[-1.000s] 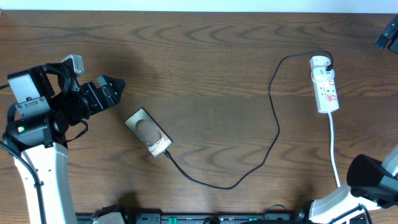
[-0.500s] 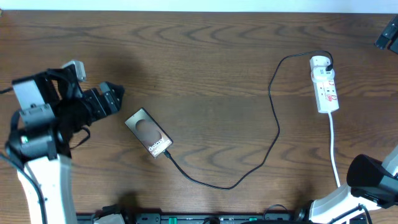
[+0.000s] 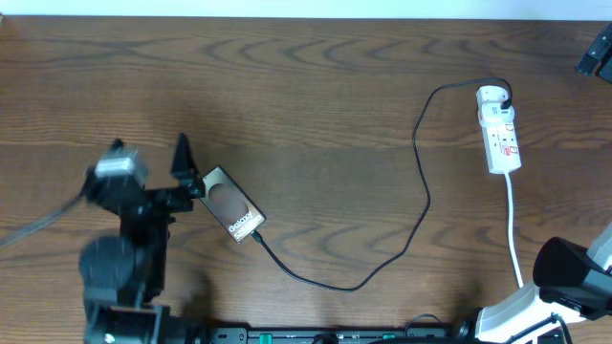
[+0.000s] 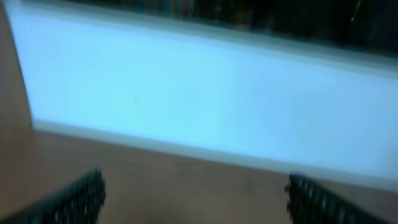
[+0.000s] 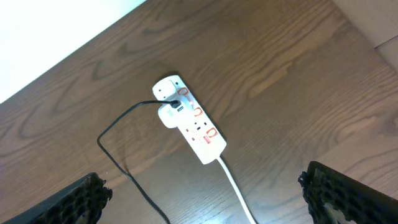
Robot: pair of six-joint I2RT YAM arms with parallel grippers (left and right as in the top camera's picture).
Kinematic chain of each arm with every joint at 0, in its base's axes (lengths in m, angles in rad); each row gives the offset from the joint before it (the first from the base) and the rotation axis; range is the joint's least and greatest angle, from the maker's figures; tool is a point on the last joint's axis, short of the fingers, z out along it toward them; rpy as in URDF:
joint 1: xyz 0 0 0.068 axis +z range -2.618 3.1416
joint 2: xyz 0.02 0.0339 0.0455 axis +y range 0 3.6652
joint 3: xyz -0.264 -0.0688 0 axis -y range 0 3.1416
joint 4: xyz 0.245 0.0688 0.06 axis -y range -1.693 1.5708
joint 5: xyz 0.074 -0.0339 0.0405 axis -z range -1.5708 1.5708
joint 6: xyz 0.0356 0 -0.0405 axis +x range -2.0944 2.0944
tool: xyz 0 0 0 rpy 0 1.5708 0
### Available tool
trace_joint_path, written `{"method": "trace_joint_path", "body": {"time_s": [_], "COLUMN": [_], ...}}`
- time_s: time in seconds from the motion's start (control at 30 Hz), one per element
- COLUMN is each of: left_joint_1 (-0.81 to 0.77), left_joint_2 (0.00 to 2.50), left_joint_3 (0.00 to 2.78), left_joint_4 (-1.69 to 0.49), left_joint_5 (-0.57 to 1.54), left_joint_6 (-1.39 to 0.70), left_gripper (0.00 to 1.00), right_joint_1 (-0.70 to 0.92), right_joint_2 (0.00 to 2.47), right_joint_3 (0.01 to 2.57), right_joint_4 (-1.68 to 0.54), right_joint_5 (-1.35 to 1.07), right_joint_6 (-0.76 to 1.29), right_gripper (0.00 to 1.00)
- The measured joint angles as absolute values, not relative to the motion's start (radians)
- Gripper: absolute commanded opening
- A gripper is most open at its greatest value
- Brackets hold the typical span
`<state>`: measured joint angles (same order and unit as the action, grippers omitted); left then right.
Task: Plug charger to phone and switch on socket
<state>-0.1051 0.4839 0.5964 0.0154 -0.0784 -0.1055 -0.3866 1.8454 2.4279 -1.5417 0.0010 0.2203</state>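
The phone lies diagonally on the table at centre-left, its lettered end toward the lower right. The charger runs as a thin black cable from that end in a loop to the socket at the far right. The cable's small plug sits against the phone's end. In the right wrist view the socket and the charger lie below the camera. My left gripper is open just left of the phone, blurred; the left wrist view shows only table and wall. My right gripper is open and empty above the socket's cord.
The socket's white cord runs toward the front edge by the right arm base. A white wall stands behind the table's far edge. A dark object sits at the top right corner.
My left arm has swung up and slightly toward the front, bringing the open gripper from up-left of the phone to right beside its left end. The phone, charger and socket have not moved.
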Motion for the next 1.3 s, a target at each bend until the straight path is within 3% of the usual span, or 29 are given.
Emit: {"method": "trace_joint_path", "body": {"time_s": [0.17,0.3,0.63,1.1,1.3], "left_joint_1": [-0.075,-0.015,0.057,0.091,0.091], "left_joint_2": [0.286,0.188,0.030,0.010,0.010], "left_joint_3": [0.305,0.147,0.073,0.071,0.084], "left_joint_4": [0.340,0.408,0.189,-0.154,-0.197], "left_joint_5": [-0.109,-0.090,-0.020,-0.001,0.003], "left_joint_6": [-0.104,-0.104,-0.108,-0.108,-0.105], "left_gripper": [0.92,0.92,0.92,0.92,0.92], "right_joint_1": [-0.387,-0.387,-0.387,-0.387,-0.387], "right_joint_2": [1.845,1.845,1.845,1.845,1.845], "right_joint_3": [2.428,2.427,2.427,2.427,2.427], "right_joint_4": [-1.541,-1.541,-1.541,-1.541,-1.541], "right_joint_5": [0.002,0.004,0.005,0.005,0.005], "right_joint_6": [0.220,0.220,0.220,0.220,0.220], "right_gripper": [0.99,0.99,0.99,0.99,0.99]}}
